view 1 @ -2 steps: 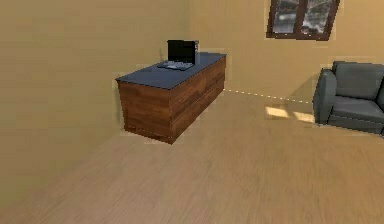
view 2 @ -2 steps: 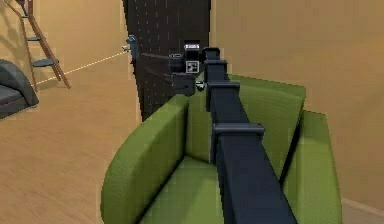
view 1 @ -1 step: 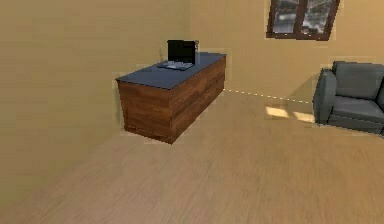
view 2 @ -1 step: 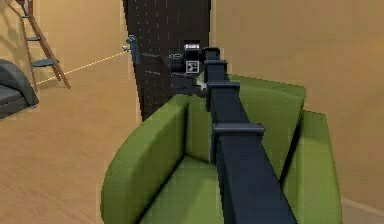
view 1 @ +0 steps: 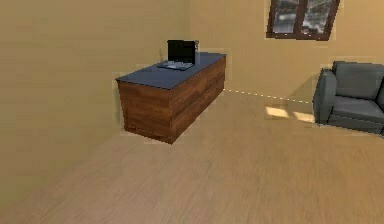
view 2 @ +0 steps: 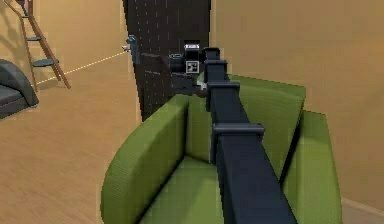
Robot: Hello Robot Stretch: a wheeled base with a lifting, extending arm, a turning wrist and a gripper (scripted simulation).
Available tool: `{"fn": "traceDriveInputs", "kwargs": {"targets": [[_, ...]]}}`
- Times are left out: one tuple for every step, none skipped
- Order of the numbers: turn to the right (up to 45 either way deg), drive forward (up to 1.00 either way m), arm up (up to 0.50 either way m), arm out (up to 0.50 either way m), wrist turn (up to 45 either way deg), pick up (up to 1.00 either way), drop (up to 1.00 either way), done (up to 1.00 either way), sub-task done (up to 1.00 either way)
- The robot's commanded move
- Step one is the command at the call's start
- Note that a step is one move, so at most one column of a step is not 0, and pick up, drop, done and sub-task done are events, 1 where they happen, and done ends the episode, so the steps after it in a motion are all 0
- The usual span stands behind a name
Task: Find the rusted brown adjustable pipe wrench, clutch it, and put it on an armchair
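Forward view faces a far desk (view 1: pixel 172 92); arm side view looks closely over a green armchair (view 2: pixel 150 160).

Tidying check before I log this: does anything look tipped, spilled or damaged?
Nothing stands out. The laptop sits open on the desk, and the grey armchair and green armchair stand upright.

Dark square arm (view 2: pixel 240 140), stepped collars, two white squares (view 2: pixel 190 62) with black marks, dark end effector (view 2: pixel 134 48)

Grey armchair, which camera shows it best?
The forward view: the grey armchair stands at its right, with seat, back and one arm. The arm side view has a grey sliver at its left edge, probably the same chair.
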Motion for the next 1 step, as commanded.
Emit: {"fn": "traceDriveInputs", "kwargs": {"targets": [[0.0,0.00,-0.50,0.00,0.0,0.00,0.00,0.00,0.00]]}}
